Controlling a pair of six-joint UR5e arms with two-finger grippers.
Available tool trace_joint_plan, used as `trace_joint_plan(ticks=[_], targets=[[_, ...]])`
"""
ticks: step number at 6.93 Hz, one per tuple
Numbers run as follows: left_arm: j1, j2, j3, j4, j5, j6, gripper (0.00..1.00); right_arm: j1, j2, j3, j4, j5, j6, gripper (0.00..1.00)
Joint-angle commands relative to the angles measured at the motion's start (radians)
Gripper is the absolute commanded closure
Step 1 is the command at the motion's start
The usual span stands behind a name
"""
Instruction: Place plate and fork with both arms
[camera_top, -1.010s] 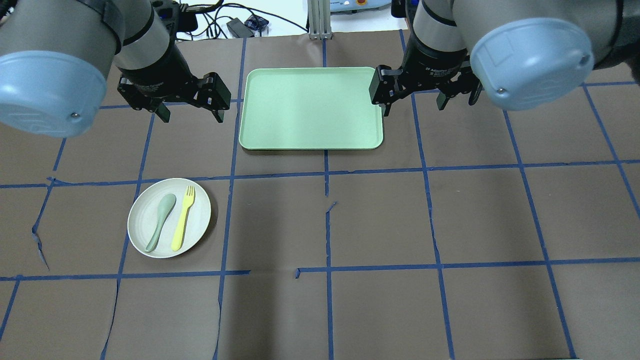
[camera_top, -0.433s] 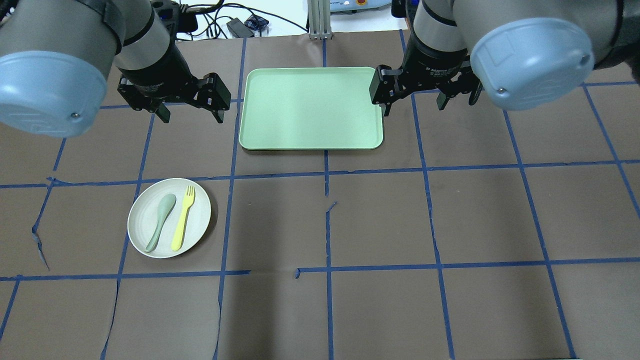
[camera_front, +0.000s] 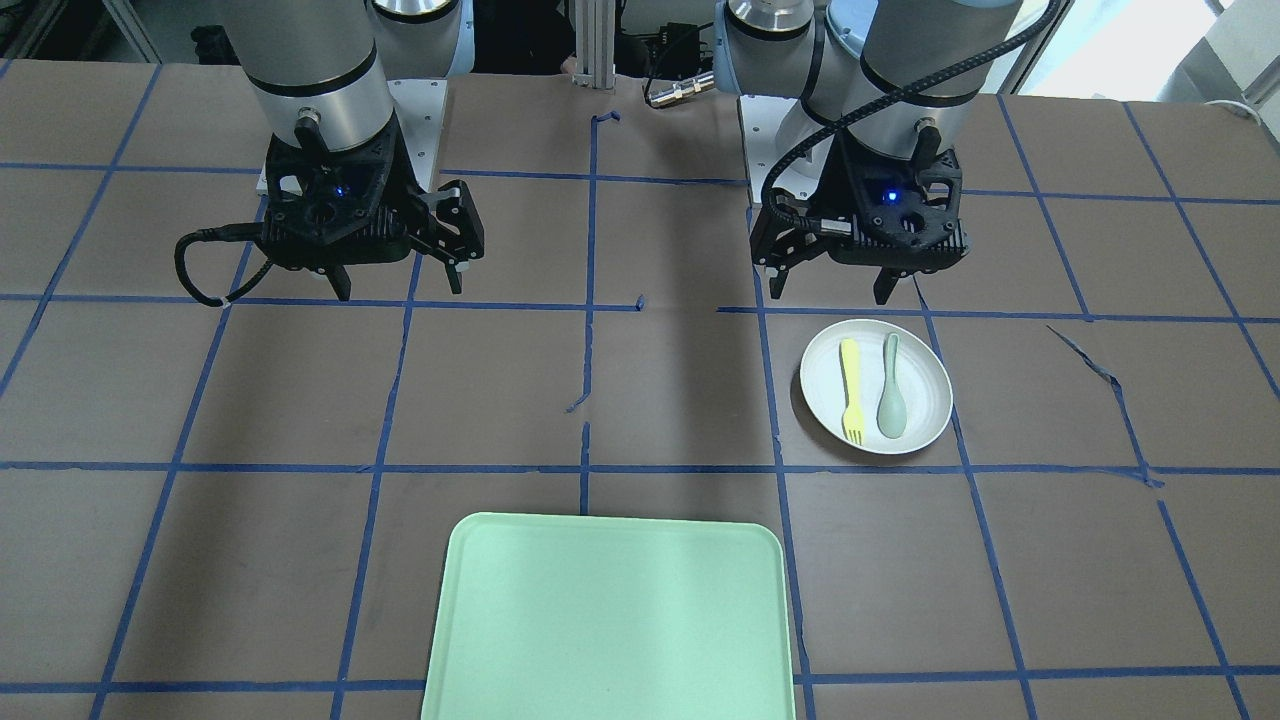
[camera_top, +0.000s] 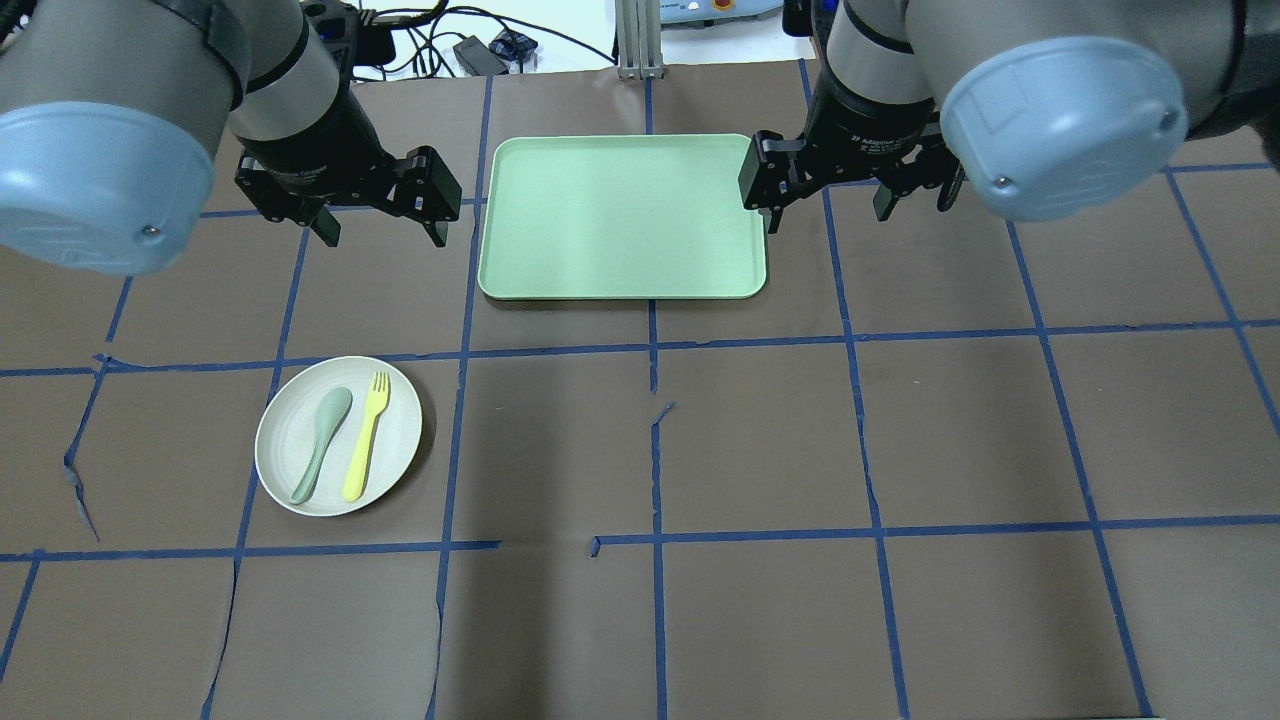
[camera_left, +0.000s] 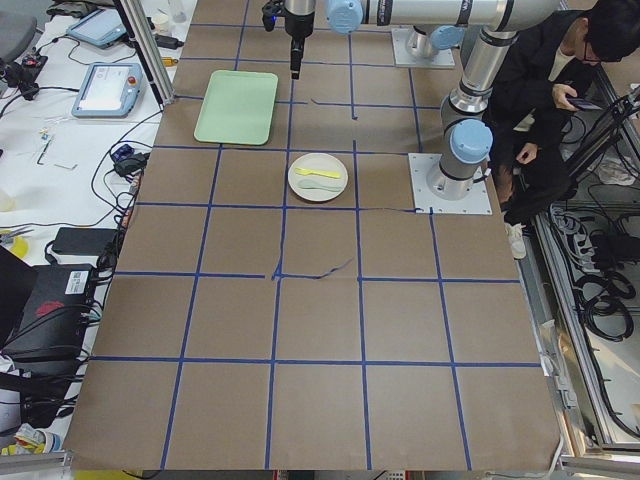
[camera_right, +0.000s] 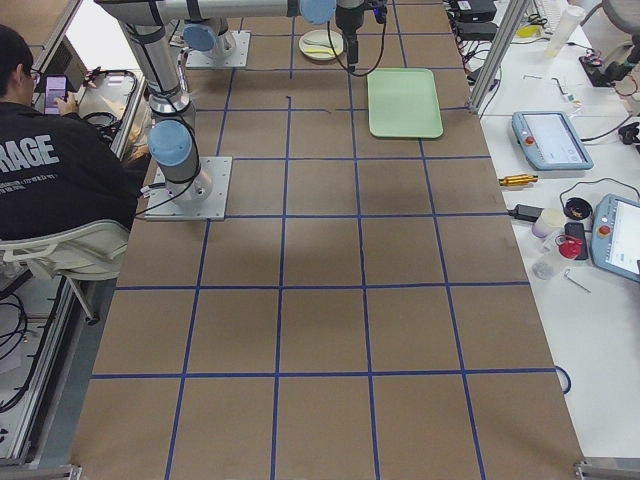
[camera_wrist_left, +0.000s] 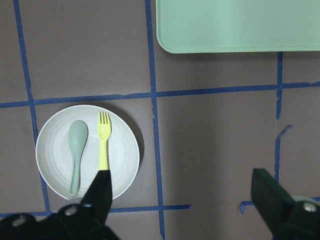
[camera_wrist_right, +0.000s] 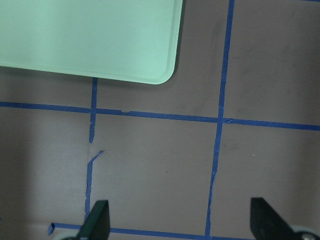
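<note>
From the front we see the left gripper (camera_front: 830, 288) hanging fingers-down above the desk (camera_front: 200, 400), jaws apart, on the robot's side of the plate (camera_front: 925, 385). The fork (camera_front: 850, 388) lies on the plate beside a spoon (camera_front: 889, 390). The right gripper (camera_front: 398, 288) hangs the same way, spread wide, well apart from the plate. Overhead, we see both grippers flanking the tray (camera_top: 620, 215). The left wrist view looks down on plate and fork past parted fingers (camera_wrist_left: 100, 195).

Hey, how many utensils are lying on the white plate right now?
2. A yellow fork and a grey-green spoon lie side by side on the plate, the fork nearer the table's middle. None appears hidden.
</note>
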Motion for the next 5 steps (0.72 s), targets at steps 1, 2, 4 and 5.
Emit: trace_joint_plan(ticks=[1, 2, 4, 5], targets=[[0.02, -0.005, -0.004, -0.003, 0.006, 0.018, 0.0, 0.0, 0.001, -0.001, 0.0, -0.001, -0.001, 0.0], [0.085, -0.008, -0.057, 0.005, 0.003, 0.108, 0.0, 0.0, 0.001, 0.0, 0.0, -0.002, -0.002, 0.0], [0.373, -0.022, -0.257, 0.064, -0.009, 0.445, 0.02, 0.0, 0.001, 0.003, 0.0, -0.002, -0.002, 0.0], [0.466, -0.046, -0.354, 0.19, -0.009, 0.51, 0.12, 0.0, 0.001, 0.005, 0.0, -0.002, -0.003, 0.0]])
